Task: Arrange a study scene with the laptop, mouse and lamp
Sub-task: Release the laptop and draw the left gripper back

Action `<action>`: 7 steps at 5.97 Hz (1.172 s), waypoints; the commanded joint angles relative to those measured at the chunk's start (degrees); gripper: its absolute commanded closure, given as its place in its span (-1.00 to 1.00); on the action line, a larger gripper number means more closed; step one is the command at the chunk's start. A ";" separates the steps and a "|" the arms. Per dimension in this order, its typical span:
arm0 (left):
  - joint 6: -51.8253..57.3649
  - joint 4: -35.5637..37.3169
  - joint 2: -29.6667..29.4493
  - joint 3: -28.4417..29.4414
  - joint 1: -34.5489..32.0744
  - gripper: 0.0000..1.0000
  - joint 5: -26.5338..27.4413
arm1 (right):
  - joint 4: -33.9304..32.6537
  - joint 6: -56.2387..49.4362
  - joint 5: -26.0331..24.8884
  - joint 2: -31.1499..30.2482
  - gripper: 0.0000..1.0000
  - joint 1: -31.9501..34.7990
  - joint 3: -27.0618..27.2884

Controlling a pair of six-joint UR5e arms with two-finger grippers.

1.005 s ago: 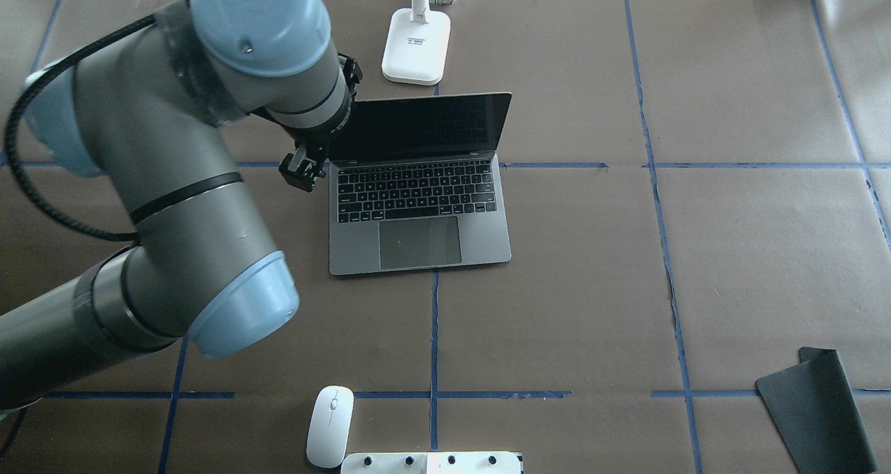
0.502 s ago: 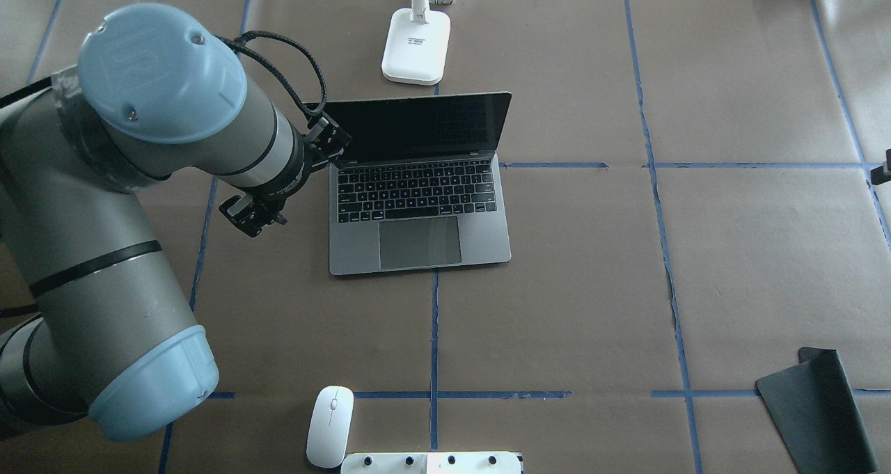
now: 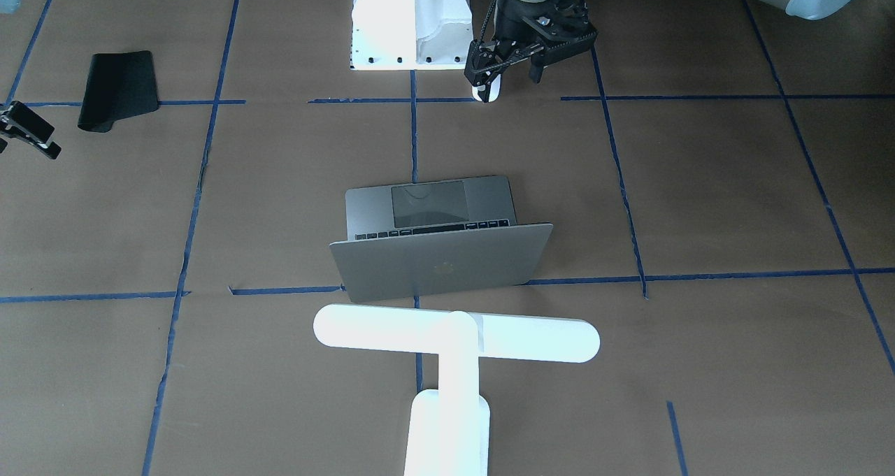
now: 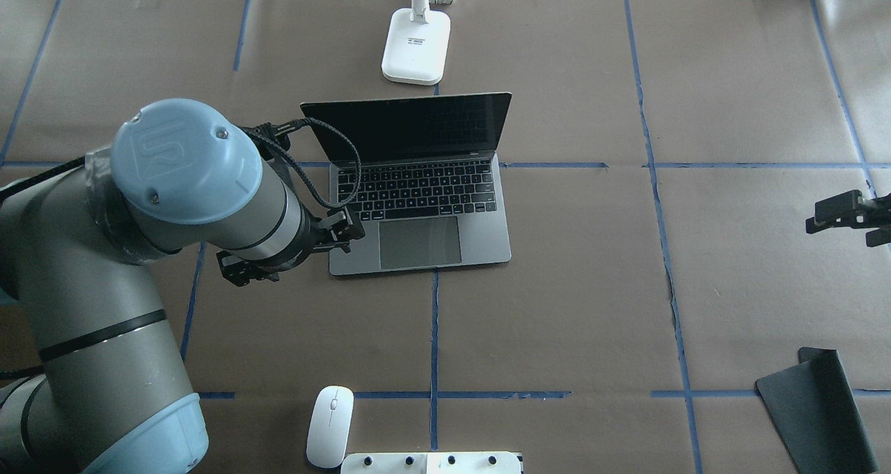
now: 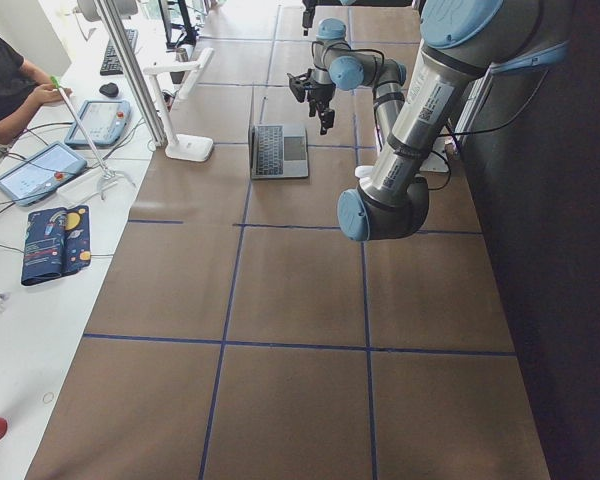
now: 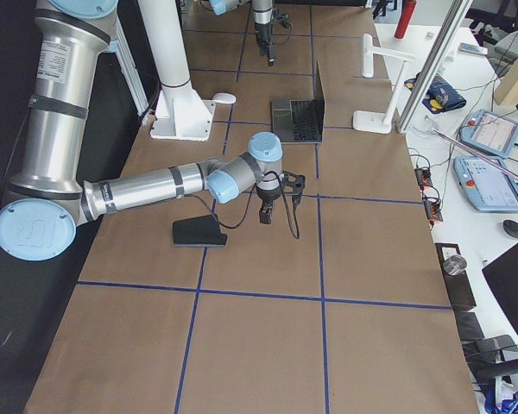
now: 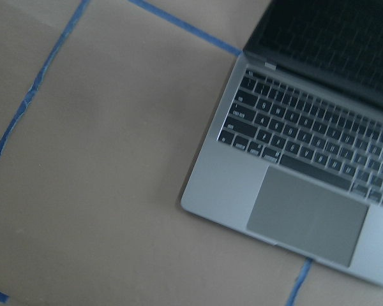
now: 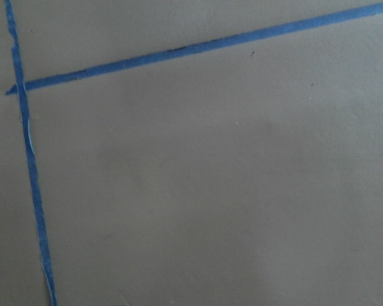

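Observation:
The laptop [image 4: 418, 182] stands open mid-table, its lid [image 3: 440, 270] tilted back toward the lamp. Behind it stands the white lamp [image 3: 454, 336], its base [image 4: 415, 46] at the far edge. The white mouse [image 4: 330, 425] lies alone at the near edge, and in the front view only its tip [image 3: 488, 94] shows below the left gripper. My left gripper [image 4: 242, 271] hangs high, just left of the laptop's front-left corner [image 7: 198, 197]. It looks open and holds nothing. My right gripper [image 4: 846, 213] hovers over bare paper at the right edge, apparently open and empty.
A black mat [image 4: 818, 404] lies at the near right corner, its far end curled. The white bolted pedestal [image 3: 412, 22] stands beside the mouse. Blue tape lines cross the brown paper. A person's arm [image 5: 10, 95] rests at a side desk with tablets.
My left arm drew back from the laptop's left hinge toward the robot, and is still moving beside the front-left corner. The right gripper came further into the overhead view from the right edge.

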 commanded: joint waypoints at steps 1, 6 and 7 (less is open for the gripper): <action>6.07 -1.22 1.72 -0.50 1.51 -1.00 -0.95 | 7.64 5.06 -3.45 -5.12 -1.00 -8.85 0.03; 5.89 -3.68 1.90 -0.58 1.78 -1.00 -0.86 | 14.99 10.02 -7.35 -15.53 -1.00 -25.31 -1.02; 5.98 -3.68 1.98 -0.76 1.78 -1.00 -0.86 | 15.08 10.11 -7.52 -15.61 -1.00 -27.86 -3.11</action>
